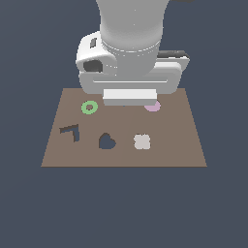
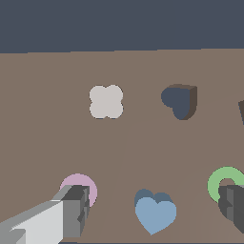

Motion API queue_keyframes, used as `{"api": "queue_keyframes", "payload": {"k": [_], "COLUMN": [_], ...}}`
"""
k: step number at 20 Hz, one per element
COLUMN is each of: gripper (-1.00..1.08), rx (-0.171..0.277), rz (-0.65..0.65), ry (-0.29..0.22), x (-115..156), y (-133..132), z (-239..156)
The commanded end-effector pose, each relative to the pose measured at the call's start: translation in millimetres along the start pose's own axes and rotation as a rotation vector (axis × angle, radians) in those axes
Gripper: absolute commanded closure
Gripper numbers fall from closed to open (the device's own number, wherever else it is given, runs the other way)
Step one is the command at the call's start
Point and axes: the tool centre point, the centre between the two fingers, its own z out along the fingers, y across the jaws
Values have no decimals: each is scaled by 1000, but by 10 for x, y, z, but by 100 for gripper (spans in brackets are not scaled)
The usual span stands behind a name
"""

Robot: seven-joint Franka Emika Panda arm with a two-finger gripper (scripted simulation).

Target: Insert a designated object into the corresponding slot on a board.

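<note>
Exterior view: gripper (image 1: 129, 102) hangs over the far middle of the brown board (image 1: 184, 150), between green ring (image 1: 89, 107) at centre-left and pink disc (image 1: 154, 106); we cannot see the blue piece here. Heart slot (image 1: 106, 141) below centre sits empty, beige clover (image 1: 142, 141) beside it, L-shaped cut-out (image 1: 70, 131) toward the exterior view's left.

Wrist view: jaws spread wide, nothing held; light-blue heart piece (image 2: 155, 214) lies between the fingers (image 2: 74, 209), untouched. We judge grasp, carry and insertion all remain. Board flat; surround plain dark blue-grey
</note>
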Motion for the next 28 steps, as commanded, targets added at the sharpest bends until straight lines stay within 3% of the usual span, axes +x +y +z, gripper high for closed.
{"api": "queue_keyframes", "payload": {"k": [1, 14, 28], "gripper": [-92, -92, -92], "rx": [0, 0, -1], "rz": [0, 137, 577], "ry": [0, 5, 19], "x": [0, -86, -426], "y": [0, 88, 276], "z": [0, 124, 528]}}
